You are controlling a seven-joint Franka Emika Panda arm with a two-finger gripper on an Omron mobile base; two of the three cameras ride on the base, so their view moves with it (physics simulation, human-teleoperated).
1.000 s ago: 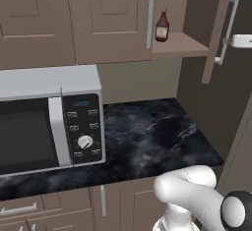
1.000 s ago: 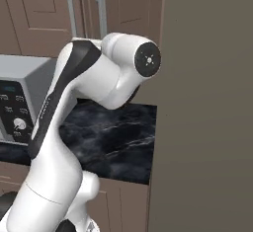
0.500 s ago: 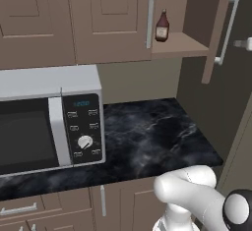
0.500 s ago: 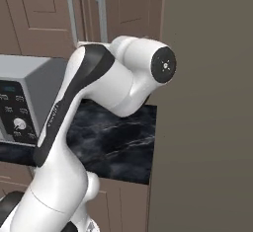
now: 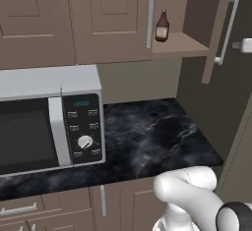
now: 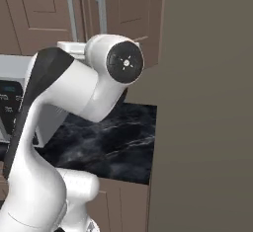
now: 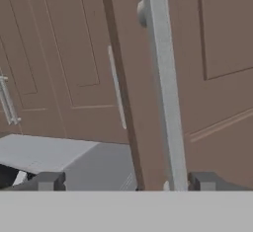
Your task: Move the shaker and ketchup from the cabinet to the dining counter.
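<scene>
The ketchup (image 5: 162,26), a small dark reddish-brown bottle with a pale label, stands upright on the shelf of the cabinet (image 5: 177,45), a brown wooden wall unit whose door (image 5: 222,28) with its silver bar handle (image 7: 165,88) stands open

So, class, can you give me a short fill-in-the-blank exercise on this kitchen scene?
1. The ketchup stands on a shelf inside the open ____.
2. The microwave sits on the black marble ____.
3. The gripper has its jaws ____, clear of the door's silver bar handle.

Missing words: cabinet; worktop; open
</scene>
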